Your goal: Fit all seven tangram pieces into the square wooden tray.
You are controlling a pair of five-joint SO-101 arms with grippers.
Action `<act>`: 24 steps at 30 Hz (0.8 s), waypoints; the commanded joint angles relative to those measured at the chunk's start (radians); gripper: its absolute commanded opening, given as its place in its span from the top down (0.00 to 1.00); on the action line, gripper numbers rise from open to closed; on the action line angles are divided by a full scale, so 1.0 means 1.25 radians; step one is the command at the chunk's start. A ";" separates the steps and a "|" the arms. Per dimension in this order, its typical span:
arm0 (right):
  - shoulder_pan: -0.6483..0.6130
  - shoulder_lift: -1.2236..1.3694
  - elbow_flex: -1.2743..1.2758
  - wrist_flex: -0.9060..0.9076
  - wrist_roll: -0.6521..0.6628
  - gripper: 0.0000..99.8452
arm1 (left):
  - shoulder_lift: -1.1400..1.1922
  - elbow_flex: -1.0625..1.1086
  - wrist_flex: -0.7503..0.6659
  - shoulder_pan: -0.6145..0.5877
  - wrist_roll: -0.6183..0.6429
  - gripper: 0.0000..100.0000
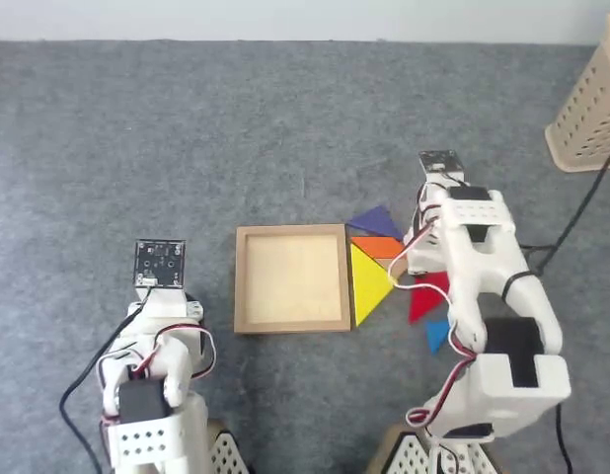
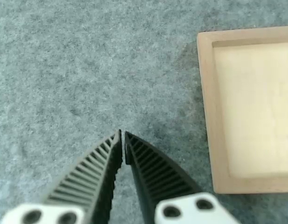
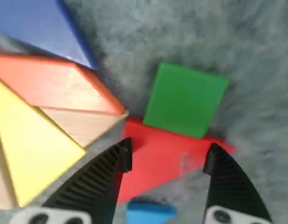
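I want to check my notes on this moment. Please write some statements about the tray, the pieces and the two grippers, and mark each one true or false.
1. The square wooden tray has no piece in it. True.
2. The left gripper has its fingers wide open. False: they are shut, over the grey carpet beside the tray.
3. The right gripper is open above the red triangle. True.
4. The green square lies inside the tray. False: it lies on the carpet, touching the red triangle.
5. The yellow triangle lies right beside the tray. True.
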 commanded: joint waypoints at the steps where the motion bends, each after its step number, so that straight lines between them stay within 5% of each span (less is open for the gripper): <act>1: 0.013 -0.001 -0.059 0.001 0.095 0.76 | -0.007 -0.004 0.001 -0.002 -0.004 0.99; 5: 0.004 -0.004 -0.107 0.085 0.033 0.78 | -0.007 -0.004 0.001 -0.002 -0.004 0.99; 14: -0.071 -0.001 -0.146 0.153 -0.459 0.78 | -0.007 -0.004 0.001 -0.002 -0.004 0.99; 24: -0.052 0.120 -0.152 0.111 -0.529 0.78 | -0.007 -0.004 0.001 -0.002 -0.004 0.99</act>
